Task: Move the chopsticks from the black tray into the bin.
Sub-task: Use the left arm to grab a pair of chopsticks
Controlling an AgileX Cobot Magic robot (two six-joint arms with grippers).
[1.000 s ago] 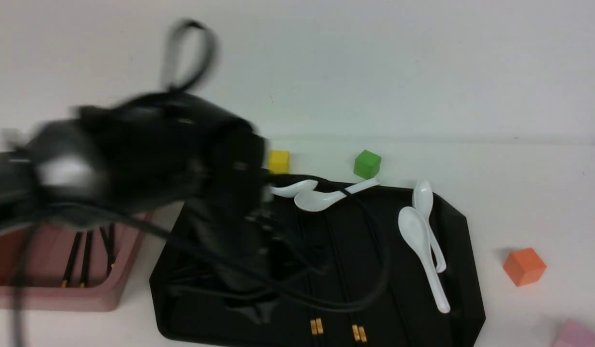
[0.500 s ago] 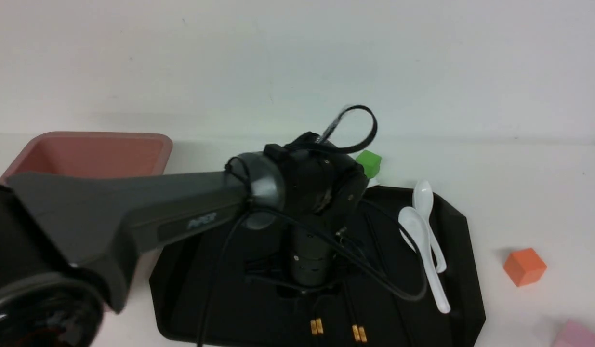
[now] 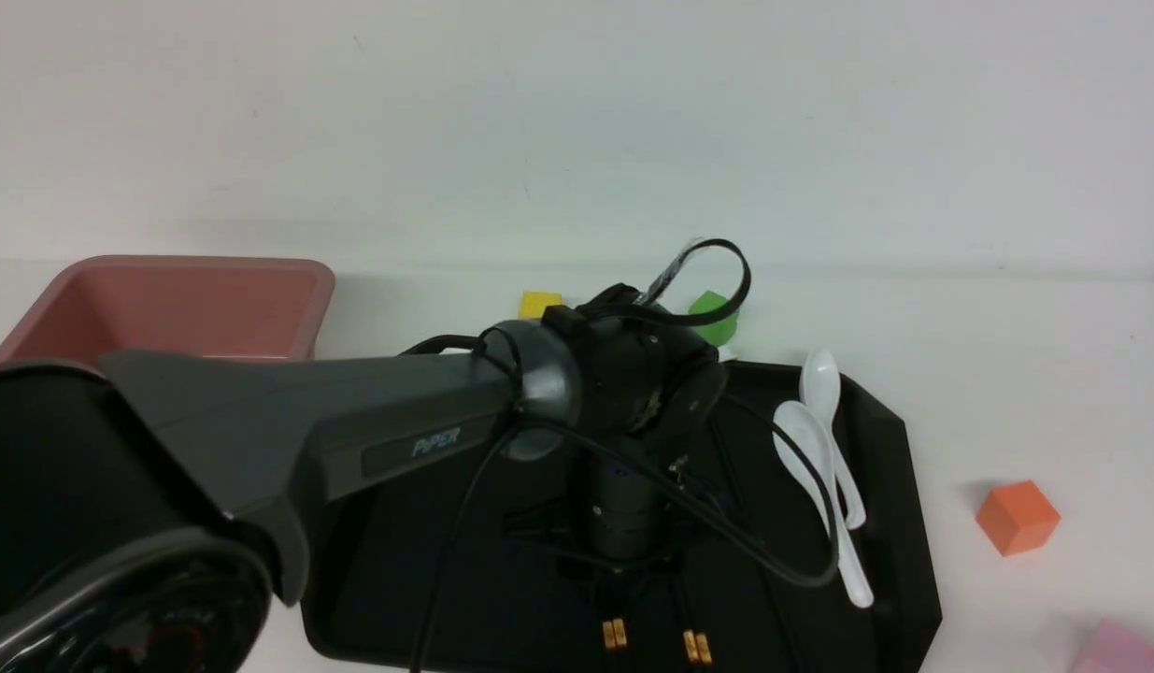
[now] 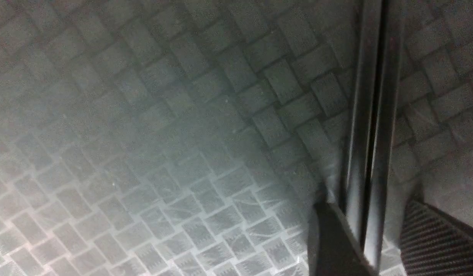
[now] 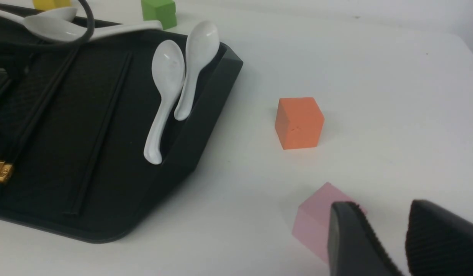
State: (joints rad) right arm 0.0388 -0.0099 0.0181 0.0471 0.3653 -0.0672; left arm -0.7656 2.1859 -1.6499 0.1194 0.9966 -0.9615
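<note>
My left arm reaches over the black tray (image 3: 899,486), its gripper (image 3: 630,565) pointing down at the tray floor. In the left wrist view the gripper (image 4: 368,207) is open and low over the woven tray floor (image 4: 144,134). A pair of black chopsticks (image 4: 370,115) lies side by side between its fingers (image 4: 328,237). Gold bands of two chopstick pairs (image 3: 614,633) show at the tray's near edge. The pink bin (image 3: 165,304) stands at the far left, its inside partly hidden by the arm. My right gripper (image 5: 385,226) is open and empty above the table, right of the tray (image 5: 205,115).
Two white spoons (image 3: 824,467) lie at the tray's right side. A yellow cube (image 3: 539,304) and a green cube (image 3: 717,318) sit behind the tray. An orange cube (image 3: 1016,516) and a pink cube (image 3: 1114,650) lie on the table to the right, the pink cube (image 5: 316,218) just by my right gripper.
My left arm has swung from over the tray's left part to its middle and come down over a chopstick pair. The right side is unchanged.
</note>
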